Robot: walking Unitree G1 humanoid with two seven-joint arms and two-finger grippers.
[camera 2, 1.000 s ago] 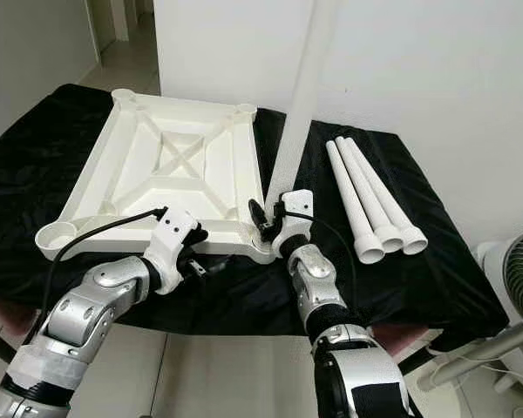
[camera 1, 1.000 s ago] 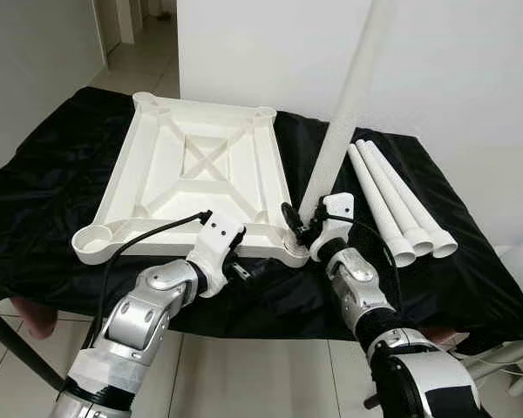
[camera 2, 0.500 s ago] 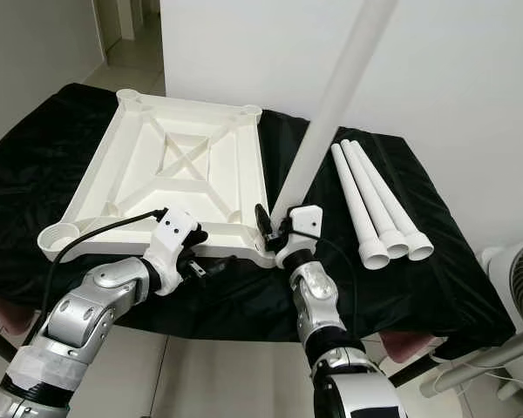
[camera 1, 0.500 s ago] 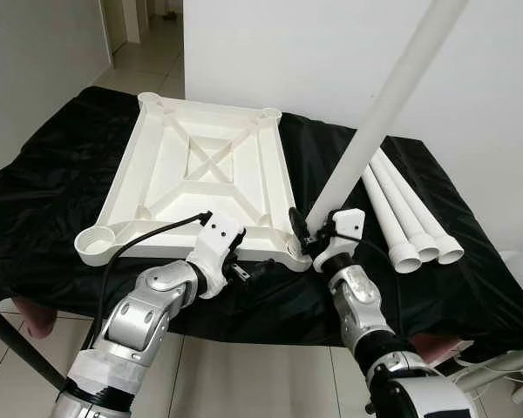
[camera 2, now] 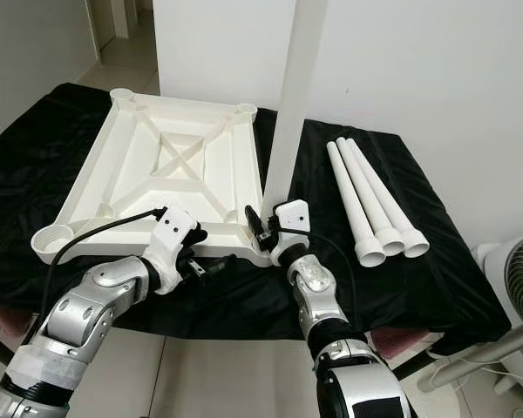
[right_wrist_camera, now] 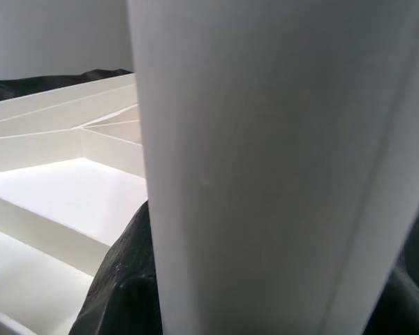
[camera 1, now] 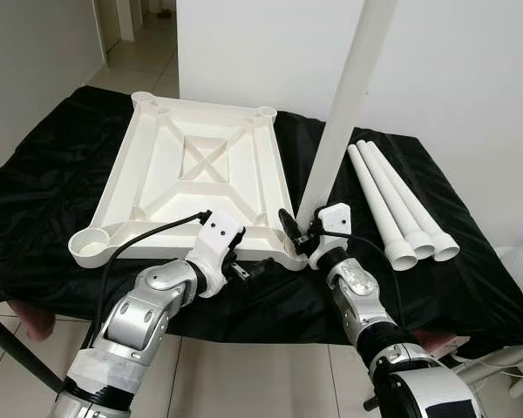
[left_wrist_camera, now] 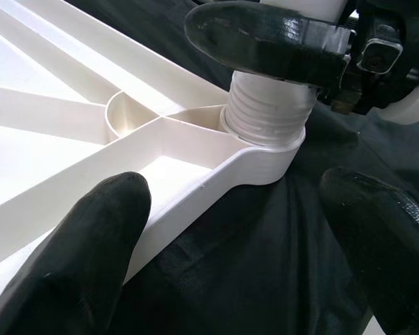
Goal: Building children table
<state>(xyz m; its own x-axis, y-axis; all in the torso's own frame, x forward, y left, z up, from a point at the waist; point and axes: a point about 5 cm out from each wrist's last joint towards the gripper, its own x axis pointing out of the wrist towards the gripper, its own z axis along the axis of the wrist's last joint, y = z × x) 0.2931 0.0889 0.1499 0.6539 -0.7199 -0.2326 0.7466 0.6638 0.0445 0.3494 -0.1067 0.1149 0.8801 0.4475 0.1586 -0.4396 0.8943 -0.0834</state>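
Leg upright in top corner socket | right gripper clamps leg base | left gripper apart beside socket.

Bare black bench lies open right of three spare legs; the upright leg blocks the tabletop's near-right corner

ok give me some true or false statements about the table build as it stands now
1. The right gripper holds a white leg standing in a corner socket of the tabletop. True.
2. Three spare legs lie on the black cloth to the tabletop's right. True.
3. The left gripper is clamped shut on the tabletop. False: its fingers are open, astride the frame's edge.
4. The tabletop lies smooth side up. False: its ribbed underside faces up.
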